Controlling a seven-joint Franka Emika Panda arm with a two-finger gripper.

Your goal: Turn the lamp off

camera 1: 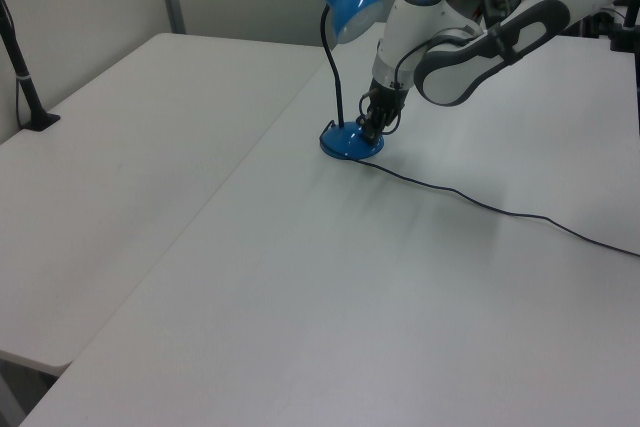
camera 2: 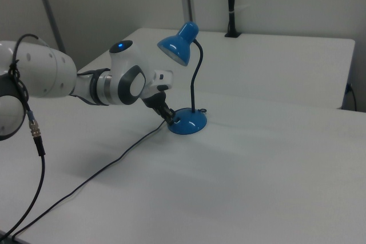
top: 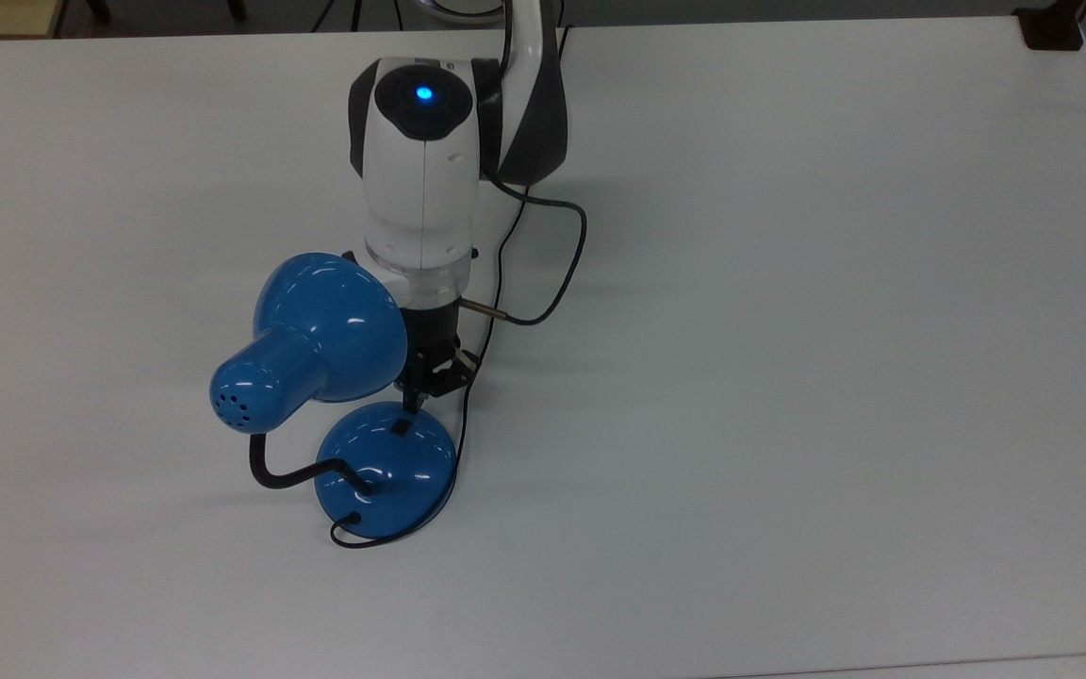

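The blue lamp stands unlit on the white table, its dome base (top: pixel 383 471) toward the top view's lower left. Its bell shade (top: pixel 321 330) hangs over the base on a black bendy neck (top: pixel 284 476). A small black switch (top: pixel 402 430) sits on the base's top. My gripper (top: pixel 414 401) hovers just above the switch, fingers shut into one point and holding nothing. In the left view the gripper (camera 1: pixel 372 133) is at the right of the base (camera 1: pixel 350 143). The right view shows the gripper (camera 2: pixel 171 120) at the left edge of the base (camera 2: pixel 189 124).
The lamp's thin black cord (camera 1: pixel 500 213) trails across the table away from the base. A black cable with a metal plug (top: pixel 482 310) loops beside my wrist. A black clamp post (camera 1: pixel 25 77) stands at the far edge in the left view.
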